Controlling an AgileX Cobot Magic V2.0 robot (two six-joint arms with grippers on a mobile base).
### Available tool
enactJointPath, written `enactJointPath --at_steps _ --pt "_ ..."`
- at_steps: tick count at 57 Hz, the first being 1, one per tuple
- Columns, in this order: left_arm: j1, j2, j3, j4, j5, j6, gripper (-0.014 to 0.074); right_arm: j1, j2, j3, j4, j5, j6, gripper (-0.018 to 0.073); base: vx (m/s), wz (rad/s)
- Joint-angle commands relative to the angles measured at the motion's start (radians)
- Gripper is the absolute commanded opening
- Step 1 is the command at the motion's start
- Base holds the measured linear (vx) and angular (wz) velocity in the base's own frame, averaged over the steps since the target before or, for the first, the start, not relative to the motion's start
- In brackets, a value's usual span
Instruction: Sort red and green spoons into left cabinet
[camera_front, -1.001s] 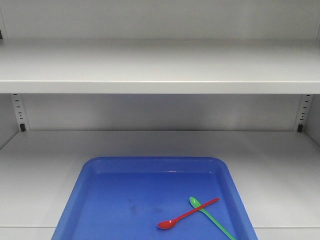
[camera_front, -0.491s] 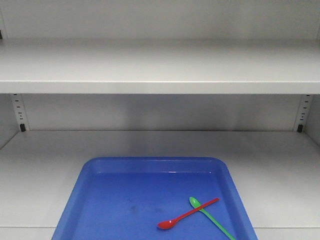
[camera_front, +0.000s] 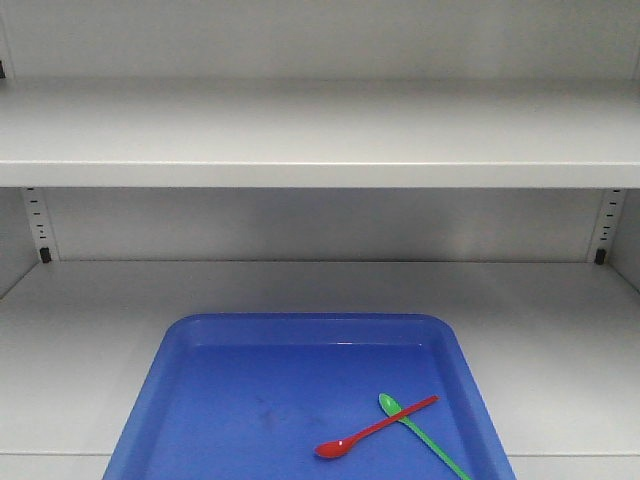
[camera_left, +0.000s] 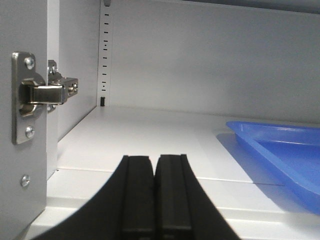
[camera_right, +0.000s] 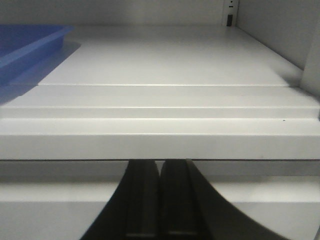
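The red spoon (camera_front: 375, 428) and the green spoon (camera_front: 425, 437) lie crossed in the right front part of a blue tray (camera_front: 200, 400), red over green. The tray rests on a shelf of the light grey cabinet (camera_front: 320, 130). Neither gripper shows in the front view. In the left wrist view my left gripper (camera_left: 154, 158) is shut with nothing in it, low in front of the shelf, with the tray (camera_left: 280, 145) off to its right. My right gripper (camera_right: 159, 162) is shut and empty, just below the shelf's front lip, with the tray (camera_right: 30, 42) far to its left.
A metal door hinge (camera_left: 42, 95) is mounted on the cabinet's left side panel, close to my left gripper. Slotted support strips (camera_front: 40, 225) run up the back corners. An upper shelf (camera_front: 320, 175) spans above the tray. The shelf's front lip (camera_right: 160, 145) runs across right above my right gripper.
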Motion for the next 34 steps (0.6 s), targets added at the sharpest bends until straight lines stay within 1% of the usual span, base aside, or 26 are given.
enactJointPath --at_steps 1,34 --pt "0.003 -0.019 -0.003 -0.009 -0.081 -0.007 -0.0008 -0.002 -0.014 0.009 -0.003 -0.074 -0.006 -0.0006 0.00 0.00" --pt "0.003 -0.019 -0.003 -0.009 -0.081 -0.007 -0.0008 -0.002 -0.014 0.009 -0.003 -0.074 -0.006 -0.0006 0.00 0.00"
